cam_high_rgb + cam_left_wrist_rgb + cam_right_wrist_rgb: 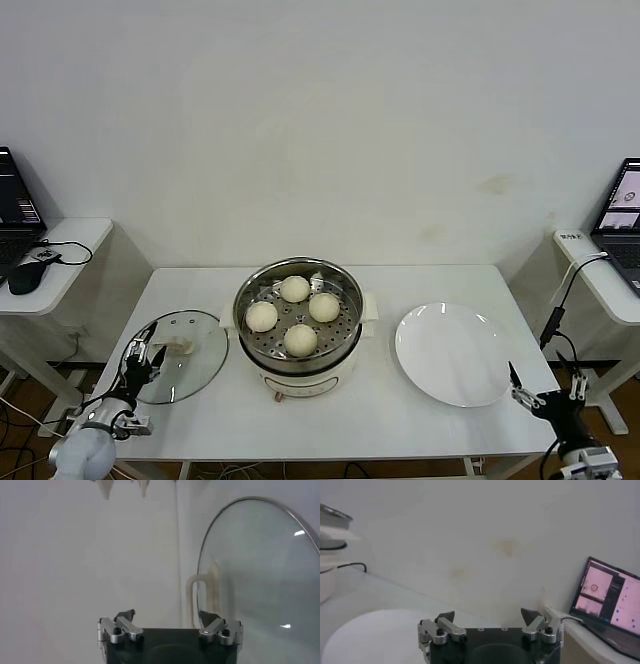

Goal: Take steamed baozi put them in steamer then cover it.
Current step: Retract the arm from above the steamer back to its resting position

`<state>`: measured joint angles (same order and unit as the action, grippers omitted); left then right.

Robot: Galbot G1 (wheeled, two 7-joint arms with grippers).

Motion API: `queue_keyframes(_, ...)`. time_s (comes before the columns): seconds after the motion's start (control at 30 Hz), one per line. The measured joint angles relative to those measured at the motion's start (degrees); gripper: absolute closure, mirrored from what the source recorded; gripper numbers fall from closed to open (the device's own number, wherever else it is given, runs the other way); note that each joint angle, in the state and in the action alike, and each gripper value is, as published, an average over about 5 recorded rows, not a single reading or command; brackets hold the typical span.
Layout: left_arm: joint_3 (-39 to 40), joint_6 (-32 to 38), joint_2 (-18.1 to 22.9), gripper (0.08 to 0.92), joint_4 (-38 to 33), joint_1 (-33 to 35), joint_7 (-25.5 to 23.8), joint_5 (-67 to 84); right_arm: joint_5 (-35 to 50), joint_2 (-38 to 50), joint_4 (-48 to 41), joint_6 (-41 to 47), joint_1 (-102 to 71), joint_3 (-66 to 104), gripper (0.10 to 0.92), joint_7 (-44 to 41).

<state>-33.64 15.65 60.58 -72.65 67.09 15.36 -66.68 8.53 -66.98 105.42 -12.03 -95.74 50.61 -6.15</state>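
A white table is seen before a plain white wall, with a flat white plate set on its right part. Side desks are placed at both edges: on the left one a laptop, a black mouse and a cable are seen; on the right one a second open laptop is seen.

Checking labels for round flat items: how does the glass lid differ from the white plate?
The lid is clear glass with a metal rim; the plate is opaque white. The lid carries a cream bar handle; the plate is plain. The lid lies on the steamer's left, by the left gripper; the plate lies on its right. Both are round, flat on the table.
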Motion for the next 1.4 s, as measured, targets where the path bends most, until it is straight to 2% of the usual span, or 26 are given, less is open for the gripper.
queue_keyframes(0.6, 1.57, -0.02, 1.35, 0.189, 4.15, -5.40, -0.49, -0.80, -0.51, -0.77, -0.90, -0.51, -0.52, -0.04, 0.203, -0.34)
queue_keyframes(0.7, 1.67, 0.01, 1.37, 0.244, 4.93, -6.04, -0.50, -0.74, -0.56, -0.87, -1.03, -0.53, -0.51, -0.10, 0.203, -0.39)
queue_keyframes(1.03, 1.93, 0.13, 1.26, 0.535, 7.11, -6.84, -1.02, 0.06, -0.93, -0.87, -1.35, -0.50, -0.19, -0.76, 0.203, -0.54)
queue_keyframes(1.4, 1.29, 1.27, 1.94, 0.839, 8.14, -6.77, 1.40, 1.12, -0.98, -0.21, -1.17, -0.50, -0.35, -1.05, 0.203, -0.64)
